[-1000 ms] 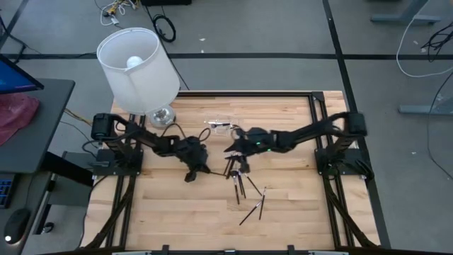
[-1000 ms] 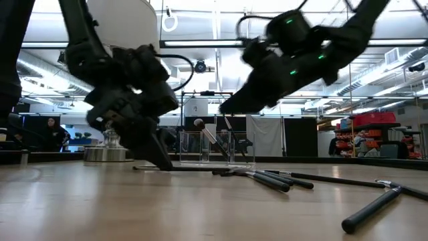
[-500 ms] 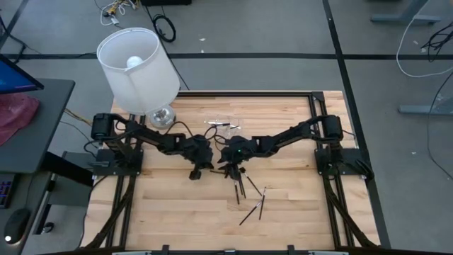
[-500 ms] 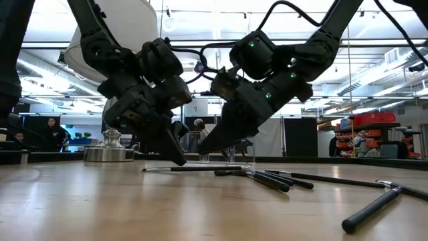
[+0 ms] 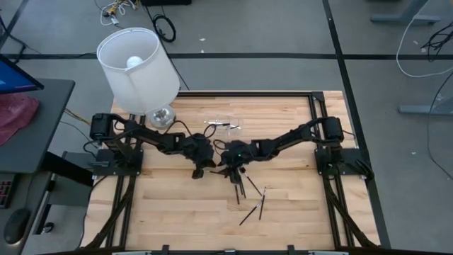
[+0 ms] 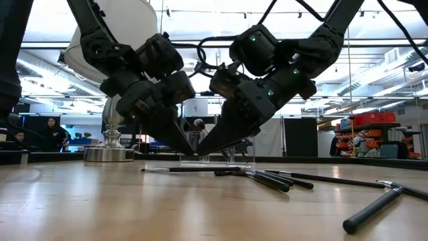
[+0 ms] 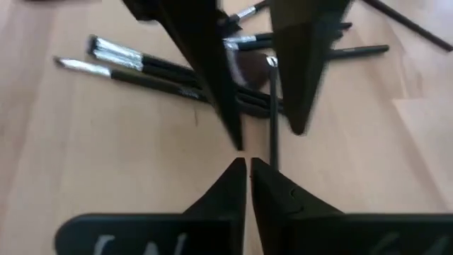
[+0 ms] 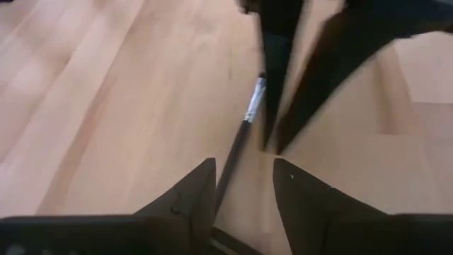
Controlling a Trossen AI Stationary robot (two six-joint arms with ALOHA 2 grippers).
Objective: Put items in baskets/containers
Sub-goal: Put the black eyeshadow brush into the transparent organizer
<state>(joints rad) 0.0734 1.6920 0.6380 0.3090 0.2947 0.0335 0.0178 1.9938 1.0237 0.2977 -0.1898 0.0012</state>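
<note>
Light wood-plank table (image 5: 184, 205) on grey floor (image 5: 269, 28) crossed by dark lines, loose cables (image 5: 164, 27) lying about. White-shaded lamp (image 5: 138, 67) at table's far left corner. Dark desk (image 5: 35, 120) beside it. Beyond: ceiling strip lights (image 6: 200, 13), red shelving (image 6: 364, 127), a person (image 6: 52, 134) standing far off.

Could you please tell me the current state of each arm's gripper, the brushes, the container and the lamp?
Left gripper: shut, tip to tip with the right one.
Right gripper: open, straddling one brush.
Thin dark makeup brushes: lying loose.
Small clear plastic container: upright.
White-shaded lamp: upright.
</note>
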